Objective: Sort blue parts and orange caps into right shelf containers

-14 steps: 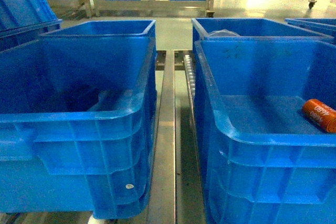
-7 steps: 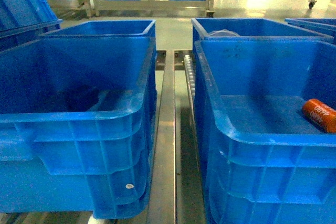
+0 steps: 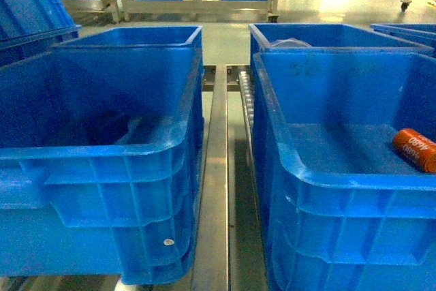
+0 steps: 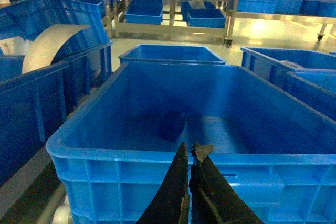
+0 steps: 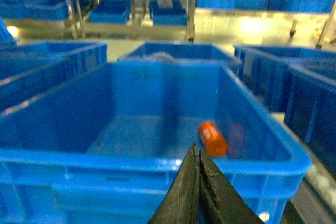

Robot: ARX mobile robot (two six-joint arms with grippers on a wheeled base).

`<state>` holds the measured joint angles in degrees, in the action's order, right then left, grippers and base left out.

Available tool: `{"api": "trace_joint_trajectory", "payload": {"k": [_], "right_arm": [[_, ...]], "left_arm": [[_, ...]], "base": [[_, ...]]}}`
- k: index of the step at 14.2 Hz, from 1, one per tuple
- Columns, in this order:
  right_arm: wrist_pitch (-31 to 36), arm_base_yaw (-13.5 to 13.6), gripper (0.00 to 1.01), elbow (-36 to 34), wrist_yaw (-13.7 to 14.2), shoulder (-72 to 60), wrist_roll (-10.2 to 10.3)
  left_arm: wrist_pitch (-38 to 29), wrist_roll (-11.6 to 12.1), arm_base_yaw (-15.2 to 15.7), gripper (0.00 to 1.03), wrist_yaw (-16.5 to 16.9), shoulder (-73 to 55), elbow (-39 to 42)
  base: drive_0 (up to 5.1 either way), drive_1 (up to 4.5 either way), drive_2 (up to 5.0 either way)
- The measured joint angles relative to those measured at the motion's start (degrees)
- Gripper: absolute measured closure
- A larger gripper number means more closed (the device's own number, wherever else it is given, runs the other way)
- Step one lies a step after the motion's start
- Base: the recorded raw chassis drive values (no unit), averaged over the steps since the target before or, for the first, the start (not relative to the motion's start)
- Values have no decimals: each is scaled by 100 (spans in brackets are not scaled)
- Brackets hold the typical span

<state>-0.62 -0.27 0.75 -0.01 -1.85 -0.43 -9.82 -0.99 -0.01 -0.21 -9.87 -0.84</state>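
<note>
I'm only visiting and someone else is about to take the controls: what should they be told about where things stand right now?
Left gripper: fingers pressed together, holding nothing, poised at the near rim of the left crate.
Right gripper: fingers shut, also holding nothing, at the near rim of the right crate.
Done: one orange cap lies on its side on the right crate's floor, near the right wall.
Left crate: something dark sits on its floor; too dim to identify.
Left: no other caps or blue parts in view, so find them first.

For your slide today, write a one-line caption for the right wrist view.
Shut right hand poised before a deep blue crate holding one orange cap on its floor.
</note>
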Motion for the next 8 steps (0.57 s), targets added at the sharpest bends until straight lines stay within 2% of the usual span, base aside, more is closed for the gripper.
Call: {"api": "trace_joint_trajectory", "payload": {"k": [1, 2, 7, 8], "right_arm": [[153, 0, 100, 26, -7, 162, -2], [-9, 0, 100, 0, -2, 155, 0], [37, 26, 100, 0, 0, 157, 0], [37, 26, 93, 0, 0, 157, -2]], "left_arm": [[634, 2, 0, 101, 20, 435, -4], [1058, 4, 0, 101, -15, 916, -4], [1012, 17, 0, 101, 20, 925, -2], [1010, 17, 0, 97, 20, 925, -2]], "base": [[0, 0, 0], [0, 0, 0], [0, 0, 0], [0, 0, 0]]}}
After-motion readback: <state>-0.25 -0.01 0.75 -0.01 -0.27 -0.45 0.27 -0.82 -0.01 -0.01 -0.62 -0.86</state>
